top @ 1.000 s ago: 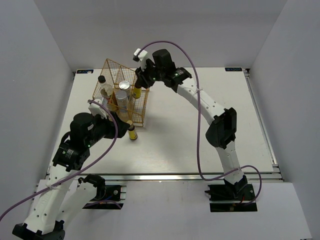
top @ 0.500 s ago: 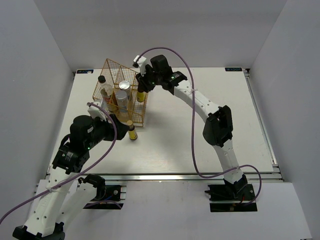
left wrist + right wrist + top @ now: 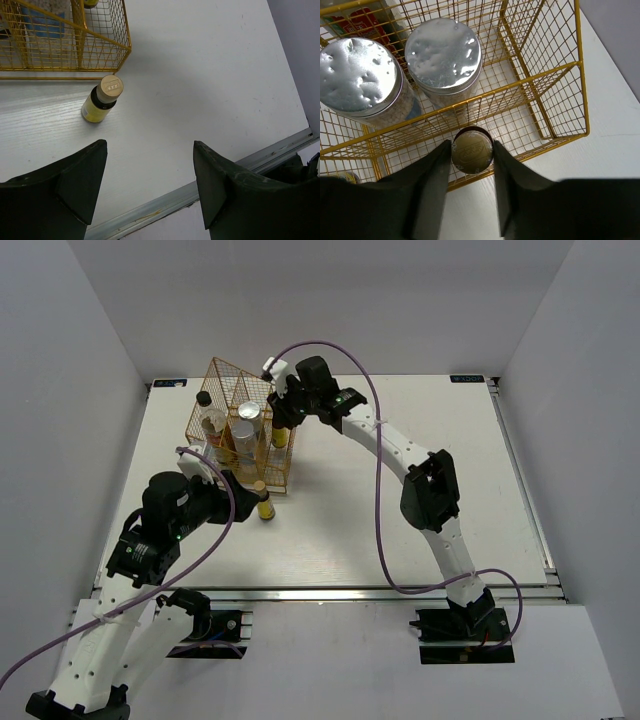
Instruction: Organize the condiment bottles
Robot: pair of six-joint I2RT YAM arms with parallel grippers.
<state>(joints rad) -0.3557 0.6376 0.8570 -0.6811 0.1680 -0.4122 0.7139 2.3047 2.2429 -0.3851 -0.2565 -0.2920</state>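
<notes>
Because the right gripper (image 3: 471, 150) holds a tiny yellow bottle (image 3: 472, 152) clamped over the right-edge compartment of the gold wire rack (image 3: 560, 67), close to its rim, it may snag wire and tip, while the left gripper (image 3: 150, 185), jaws apart, could topple the second bottle (image 3: 102, 100) standing by the rack's near corner.

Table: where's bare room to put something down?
The table's right side, past the right arm, is bare; so is the near strip between the loose bottle and the front edge. Crowded: back left, with the rack, its jars and the right tool holding a second bottle.
</notes>
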